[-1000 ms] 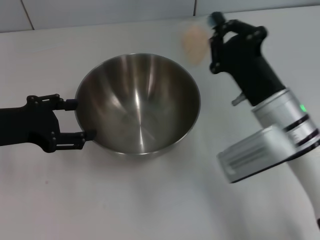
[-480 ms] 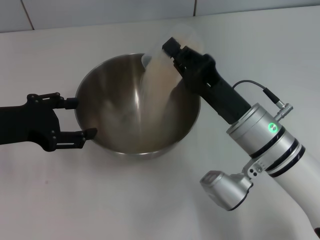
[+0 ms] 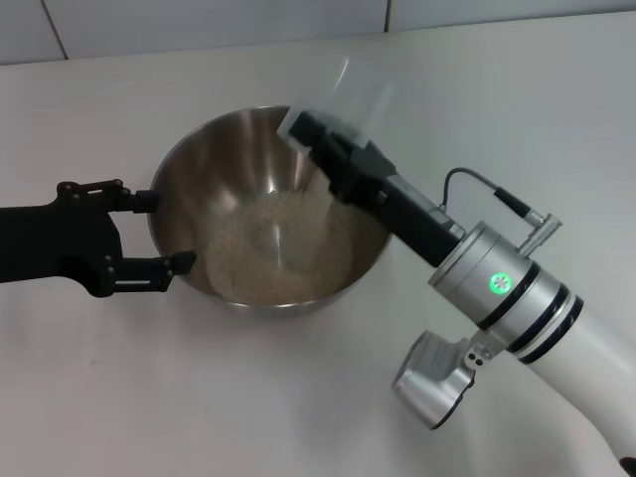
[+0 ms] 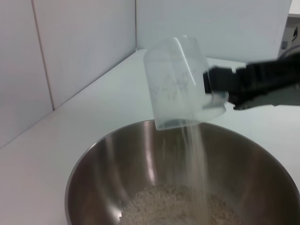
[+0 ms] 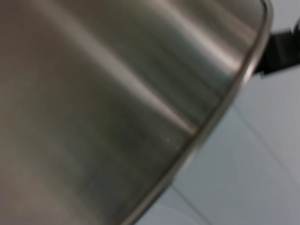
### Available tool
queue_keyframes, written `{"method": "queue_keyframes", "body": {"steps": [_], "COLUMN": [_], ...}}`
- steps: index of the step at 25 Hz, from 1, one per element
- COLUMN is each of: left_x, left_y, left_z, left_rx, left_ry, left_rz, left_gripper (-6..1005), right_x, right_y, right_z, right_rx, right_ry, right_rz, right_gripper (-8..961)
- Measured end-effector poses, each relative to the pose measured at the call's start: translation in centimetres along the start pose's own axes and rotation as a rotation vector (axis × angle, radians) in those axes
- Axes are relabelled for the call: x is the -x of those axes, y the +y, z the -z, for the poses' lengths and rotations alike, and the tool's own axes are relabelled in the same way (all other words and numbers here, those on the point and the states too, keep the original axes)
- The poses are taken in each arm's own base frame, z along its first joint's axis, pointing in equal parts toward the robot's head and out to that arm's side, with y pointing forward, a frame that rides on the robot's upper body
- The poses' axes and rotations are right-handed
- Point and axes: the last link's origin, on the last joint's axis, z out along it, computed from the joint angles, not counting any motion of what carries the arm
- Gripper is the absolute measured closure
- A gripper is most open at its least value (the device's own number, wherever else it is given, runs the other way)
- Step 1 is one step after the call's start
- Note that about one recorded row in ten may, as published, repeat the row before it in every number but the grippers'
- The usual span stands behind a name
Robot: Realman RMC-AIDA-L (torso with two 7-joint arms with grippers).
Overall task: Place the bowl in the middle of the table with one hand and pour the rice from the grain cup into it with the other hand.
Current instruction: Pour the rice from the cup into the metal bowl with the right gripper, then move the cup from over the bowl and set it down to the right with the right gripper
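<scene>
The steel bowl (image 3: 214,164) stands mid-table on the white table (image 3: 298,397). A mass of pale rice (image 3: 266,248) lies in its bottom. My right gripper (image 3: 316,131) is shut on the clear grain cup (image 3: 353,87) and holds it tipped, mouth down, over the bowl's far right rim. In the left wrist view the cup (image 4: 178,79) looks almost drained, and a thin stream of rice (image 4: 196,159) falls onto the pile (image 4: 173,206). My left gripper (image 3: 157,232) is open at the bowl's left outer wall, its fingers spread beside it.
A tiled wall (image 3: 199,25) runs along the table's far edge. The right arm (image 3: 502,293) reaches in across the table's front right. The right wrist view shows the bowl's outer wall (image 5: 108,93) and rim (image 5: 225,110).
My right gripper has swung the cup from behind the bowl's right side to over it and tipped it. The rice has gone from the cup into the bowl. The left arm stayed put.
</scene>
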Motion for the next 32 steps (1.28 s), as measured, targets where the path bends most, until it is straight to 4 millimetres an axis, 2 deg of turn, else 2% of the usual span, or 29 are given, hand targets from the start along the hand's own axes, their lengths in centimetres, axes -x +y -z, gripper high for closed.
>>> {"method": "queue_keyframes", "body": {"steps": [6,12,13,14,15,18,22,23,24,27,28,29,32], "left_x": [-0.3,-0.3,-0.2,-0.2,-0.2,-0.2,-0.2,-0.2,-0.1,-0.1,-0.1,-0.1,0.1], "left_y": [0.0,0.0,0.0,0.0,0.0,0.0,0.0,0.1,0.1,0.1,0.1,0.1,0.1], "left_z": [-0.1,-0.1,-0.1,-0.2,-0.2,-0.2,-0.1,-0.1,-0.1,-0.1,-0.1,-0.1,0.0], "left_rx": [0.007,0.008,0.008,0.009,0.009,0.009,0.008,0.008,0.008,0.007,0.007,0.007,0.005], "left_ry": [0.001,0.001,0.001,0.001,0.001,0.001,0.001,0.001,0.001,0.001,0.001,0.001,-0.001], "left_rz": [-0.007,-0.007,-0.006,-0.005,-0.004,-0.004,-0.005,-0.005,-0.006,-0.008,-0.008,-0.008,-0.008], "left_gripper": [170,170,170,170,170,170,170,170,170,170,170,170,170], "right_x": [0.8,0.6,0.5,0.5,0.4,0.0,-0.7,-1.1,-1.1,-2.2,-3.2,-3.2,-4.9], "right_y": [-0.1,-0.2,-0.6,-0.6,-0.9,-2.1,-2.5,-2.5,-2.5,-2.1,-1.2,-1.2,1.1], "right_z": [-0.2,-0.3,-0.5,-0.5,-0.6,-0.9,-0.6,-0.5,-0.5,0.0,0.6,0.6,2.1], "right_rx": [-0.018,-0.024,-0.002,-0.002,0.005,0.009,-0.007,-0.031,-0.031,-0.102,-0.161,-0.161,-0.225], "right_ry": [-0.062,-0.055,-0.011,-0.011,0.017,0.137,0.260,0.322,0.322,0.402,0.465,0.465,0.570], "right_rz": [0.240,0.240,0.105,0.105,0.015,-0.430,-0.878,-1.103,-1.103,-1.408,-1.596,-1.596,-1.784], "right_gripper": [953,951,950,950,949,946,943,942,941,939,938,937,935]}}
